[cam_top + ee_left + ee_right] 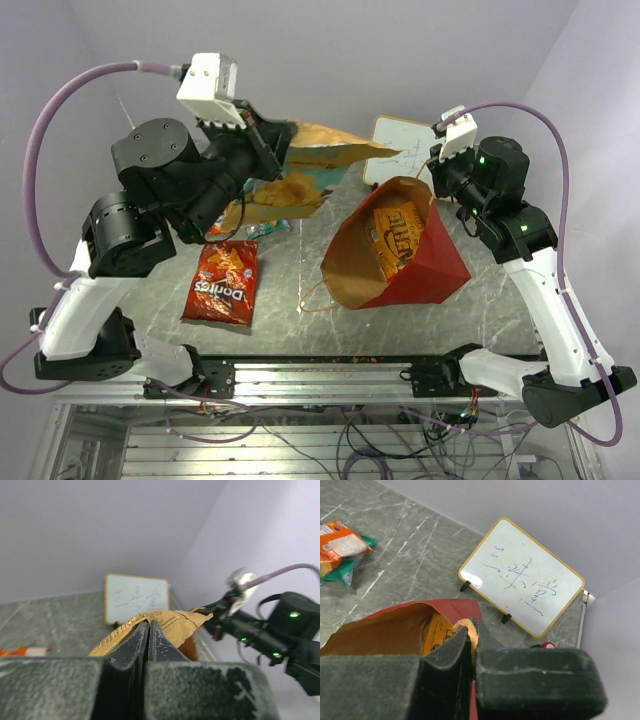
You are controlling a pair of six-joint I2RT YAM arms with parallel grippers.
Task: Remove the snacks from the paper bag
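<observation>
While the left gripper point(148, 625) holds the chip bag point(330, 150) up: jaws pressed shut on the bag's crinkled top edge, just left of the table's centre; whether the bag's lower end clears the surface cannot be told.
Right gripper point(470, 630): jaws closed on the cord handle of the paper bag point(430, 265), pinching the cord and propping the mouth open.
Paper bag: on its side at right centre, mouth turned toward the left arm.
Inside: an orange pack point(392, 235), lying deep against the lower wall.
Out on the table: Doritos point(222, 283) flat near the left arm; small orange-teal packs point(340, 545) beyond, just under the chip bag.
Risk, slip: the chip bag hangs from a thin foil seam, so a quick swing could pull it free and drop it on the small packs.
Risk, collapse: if the right jaws let go or the handle tears, the mouth would likely sag shut over the orange pack.
Risk, crowding: reaching that pack brings the left arm close to the right gripper at the handle, where they could knock together.
Risk, whiteboard point(405, 148): it stands just behind the paper bag, and a tug on the handle could tip it.
</observation>
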